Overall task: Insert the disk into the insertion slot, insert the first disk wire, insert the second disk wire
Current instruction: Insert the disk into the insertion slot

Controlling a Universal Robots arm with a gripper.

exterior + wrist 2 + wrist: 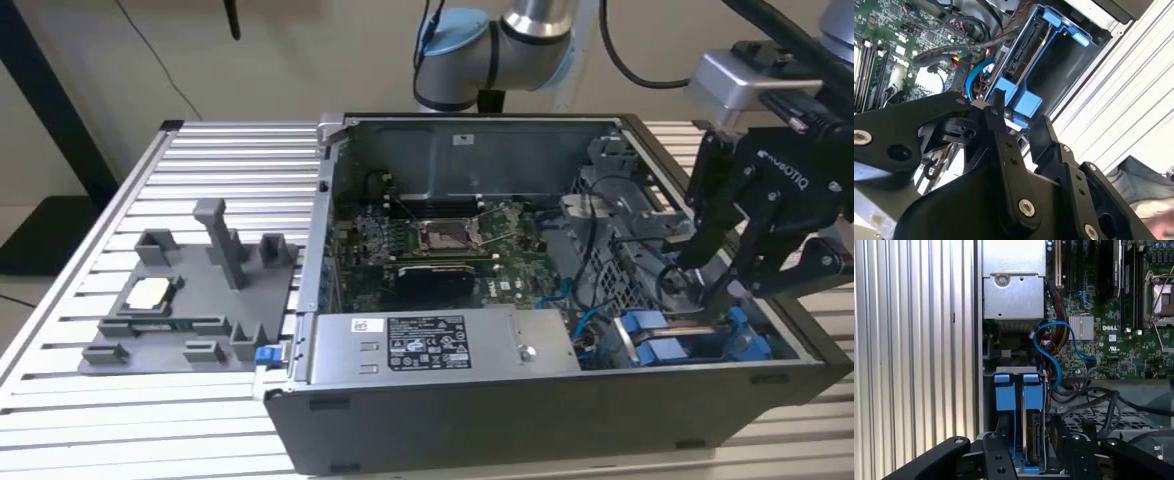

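The disk (1034,440) stands on edge in the insertion slot (989,410), at the front corner of the open case on the exterior view's right. Its blue frame tabs (1019,390) stick out at the slot's mouth. My gripper (725,276) hangs just above that bay (747,345), open, with one black finger on each side of the disk's blue frame (1054,22) and a gap to it. A blue wire (1054,355) loops from the motherboard towards the disk's end. Black wires (1094,400) lie beside the bay. Whether either wire is plugged into the disk is hidden.
The case lies open on a slatted metal table (134,420). A silver labelled power-supply box (427,345) sits along its front wall, with the motherboard (441,240) behind it. A grey fixture (187,290) holding small parts stands to the exterior view's left of the case.
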